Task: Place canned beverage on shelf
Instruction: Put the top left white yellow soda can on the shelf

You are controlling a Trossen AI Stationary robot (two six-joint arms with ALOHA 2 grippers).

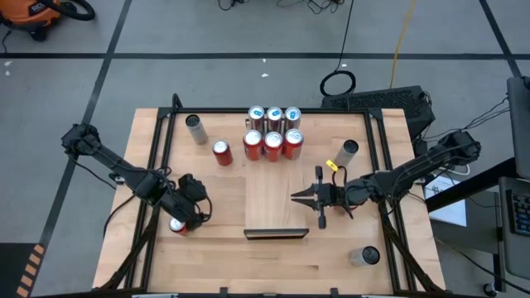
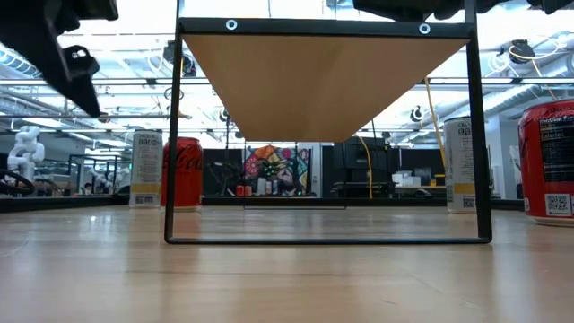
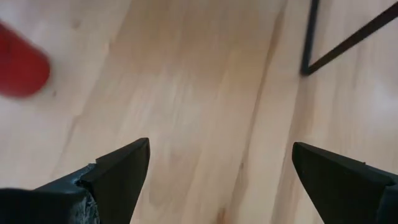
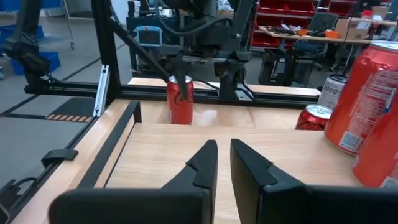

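high view: the shelf [image 1: 276,197], a pale wood panel with a dark edge at its near short end, sits mid-table. six cans [image 1: 273,132] stand in two rows of three on its far part, three red and three with silver-blue tops. a lone red can [image 1: 222,153] stands left of them, a grey can [image 1: 195,129] further left. the left gripper [image 1: 184,217] is at the left near side of the table, over a red can [image 1: 177,225] that peeks out beside it. the right gripper [image 1: 296,197] hangs over the shelf's right half, pointing left.

low view: shelf [image 2: 323,76] seen from below on a thin black frame [image 2: 172,135]; red cans and pale cans stand on the table beyond it.

left wrist view: left fingers [image 3: 118,171] spread wide, released, nothing between them; bare tabletop [image 3: 199,93] below, a red blur at one corner.

right wrist view: right gripper [image 4: 222,163] clenched, tips nearly touching, holding nothing. opposite, the left gripper [image 4: 200,81] is above and beside an upright red can [image 4: 181,99]; whether its fingers touch the can, cannot tell.
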